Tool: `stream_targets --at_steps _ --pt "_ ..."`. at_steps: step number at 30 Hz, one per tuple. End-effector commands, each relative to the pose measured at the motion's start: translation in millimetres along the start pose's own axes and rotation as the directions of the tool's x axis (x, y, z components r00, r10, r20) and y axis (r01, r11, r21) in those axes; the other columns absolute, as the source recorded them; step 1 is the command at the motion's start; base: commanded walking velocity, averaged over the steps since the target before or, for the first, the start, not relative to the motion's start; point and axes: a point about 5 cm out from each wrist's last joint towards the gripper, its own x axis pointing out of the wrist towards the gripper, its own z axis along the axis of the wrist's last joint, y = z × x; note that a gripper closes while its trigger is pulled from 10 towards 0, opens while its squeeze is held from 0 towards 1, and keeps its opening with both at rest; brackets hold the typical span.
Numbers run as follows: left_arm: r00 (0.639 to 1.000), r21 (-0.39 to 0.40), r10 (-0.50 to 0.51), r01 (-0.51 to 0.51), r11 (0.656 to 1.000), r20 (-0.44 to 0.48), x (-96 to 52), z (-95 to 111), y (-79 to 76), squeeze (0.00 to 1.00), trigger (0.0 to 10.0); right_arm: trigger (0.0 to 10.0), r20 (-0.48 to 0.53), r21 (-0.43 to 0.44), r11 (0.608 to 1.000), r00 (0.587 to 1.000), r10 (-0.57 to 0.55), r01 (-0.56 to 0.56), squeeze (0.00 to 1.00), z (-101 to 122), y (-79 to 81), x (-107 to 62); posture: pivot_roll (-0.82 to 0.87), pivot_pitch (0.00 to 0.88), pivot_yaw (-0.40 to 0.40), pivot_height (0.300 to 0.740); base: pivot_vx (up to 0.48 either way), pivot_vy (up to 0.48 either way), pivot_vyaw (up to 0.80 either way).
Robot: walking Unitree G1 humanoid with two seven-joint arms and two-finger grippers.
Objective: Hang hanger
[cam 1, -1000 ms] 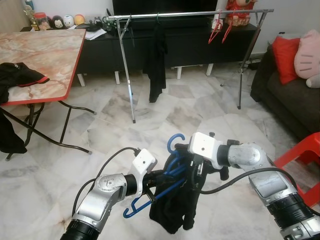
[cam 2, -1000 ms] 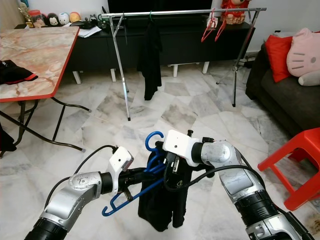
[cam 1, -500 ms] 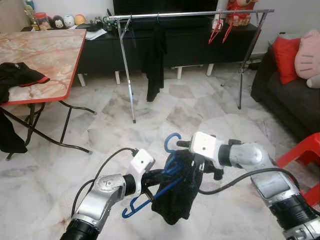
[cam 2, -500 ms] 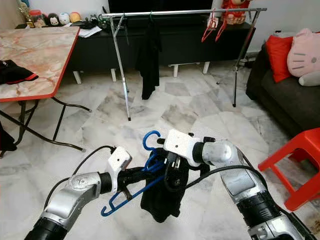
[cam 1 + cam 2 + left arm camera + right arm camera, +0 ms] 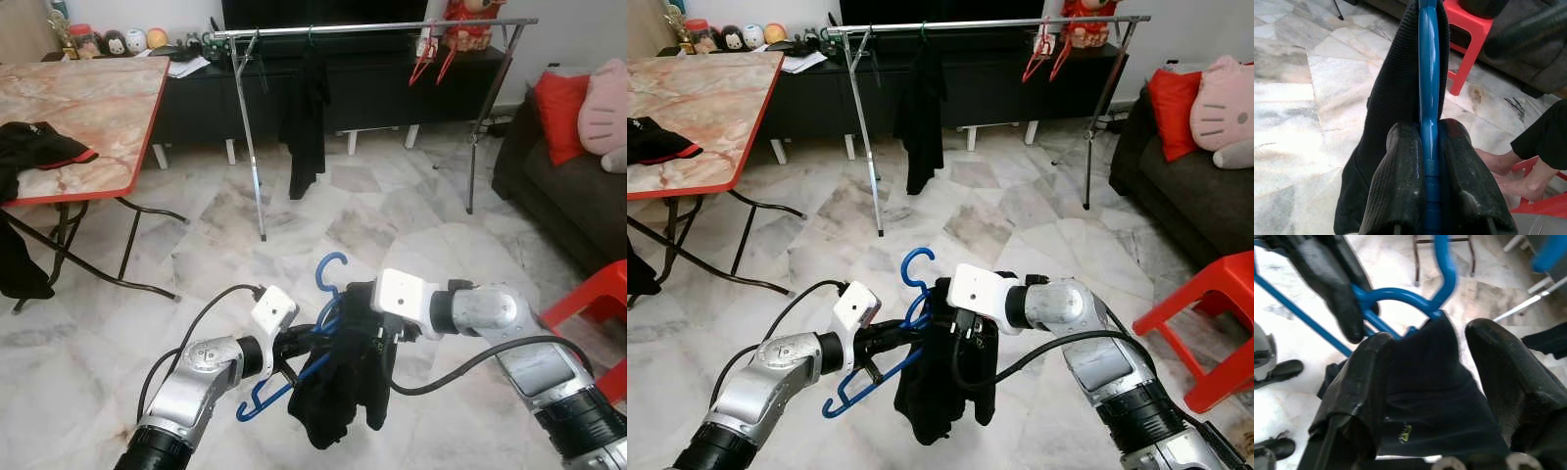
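Left hand (image 5: 1429, 161): closed on the bar of the blue hanger (image 5: 294, 367), both black fingers (image 5: 1400, 181) pressed against it, held low in front of the robot.
Right hand (image 5: 1425, 382): its two fingers sit either side of the black garment (image 5: 343, 387) just below the hanger's neck; I cannot tell whether they pinch the cloth or merely straddle it.
Blue hanger: tilted, hook (image 5: 914, 262) up and toward the rack, lower end pointing down to the robot's left.
Black garment: draped over the hanger, hanging bunched between the two hands, clear of the floor.
Clothes rack (image 5: 372, 27): well ahead across the marble floor (image 5: 323, 215); a dark garment (image 5: 306, 117) and red hangers (image 5: 431, 54) hang from its rail.
Surface (image 5: 88, 108): marble-patterned with red edge, at the robot's left, black cloth (image 5: 34, 147) on it.
Red stool (image 5: 1205, 313): at the robot's right, beside the sofa (image 5: 1185, 186).
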Motion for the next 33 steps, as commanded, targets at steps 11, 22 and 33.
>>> stream_targets --at_steps 11,22,33 --pt "0.995 0.043 -0.094 0.095 0.995 -0.021 -11.1 2.1 -1.5 0.00 10.0 10.0 -0.074 -0.014 0.997 0.994 -0.080 0.079 1.00 -21.9 -21.9 -29.3 -0.11 0.000 -0.028 0.740 0.000 0.000 0.00" --pt "0.964 0.067 -0.259 0.263 0.963 -0.055 -24.8 9.1 -9.4 0.00 10.0 10.0 -0.080 0.039 0.999 0.997 0.008 -0.005 0.00 -39.9 -21.1 -32.0 -0.11 0.000 -0.022 0.740 0.000 0.000 0.00" --pt "0.935 0.082 -0.345 0.351 0.933 -0.083 -28.8 16.8 -15.4 0.00 10.0 10.0 0.082 0.133 0.971 0.979 0.187 -0.197 0.00 -35.4 -8.4 -26.9 -0.10 0.008 -0.013 0.740 0.000 0.000 0.00"
